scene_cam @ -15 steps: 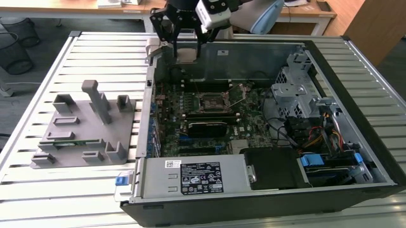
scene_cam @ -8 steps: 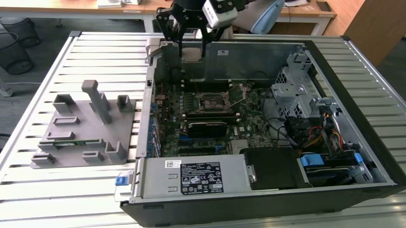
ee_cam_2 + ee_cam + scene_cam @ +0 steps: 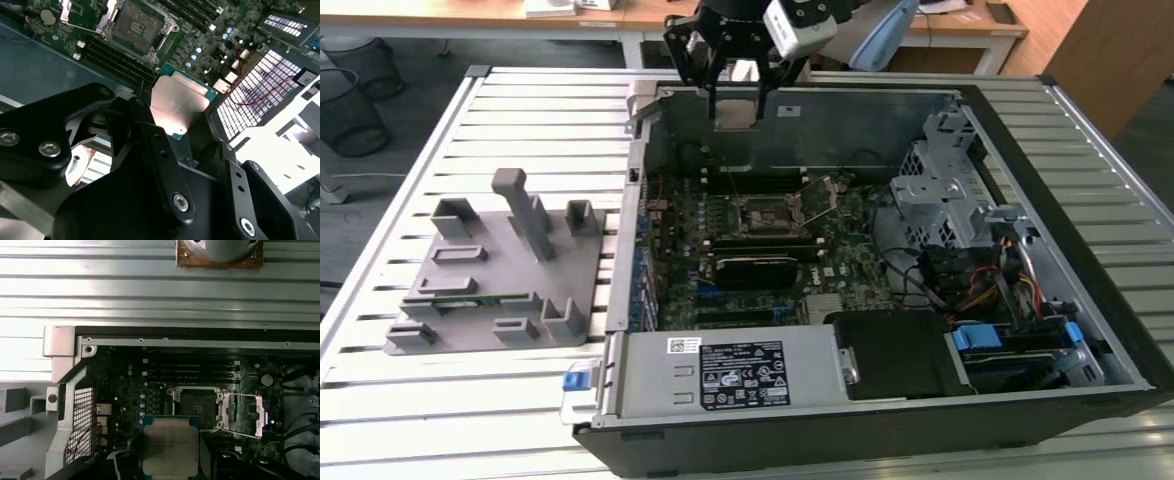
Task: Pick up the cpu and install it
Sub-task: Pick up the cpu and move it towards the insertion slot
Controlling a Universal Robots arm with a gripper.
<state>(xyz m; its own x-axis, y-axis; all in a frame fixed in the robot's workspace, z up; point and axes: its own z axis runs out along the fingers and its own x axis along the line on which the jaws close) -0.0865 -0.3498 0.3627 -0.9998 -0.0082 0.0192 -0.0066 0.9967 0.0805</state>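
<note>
**Operator:** Report tool state and part location.

**Technician:** The gripper (image 3: 739,100) pinches the cpu (image 3: 736,113) by two opposite edges. It holds it in the air inside the far wall of the case (image 3: 881,115). The socket (image 3: 767,212) lies open in the middle of the motherboard (image 3: 674,230), well apart.

**Operator:** Hazards?

**Technician:** Probably two. The thin edge grip may slip and drop the cpu onto the motherboard. A tilted or misrotated seating may bend the socket contacts.
</note>
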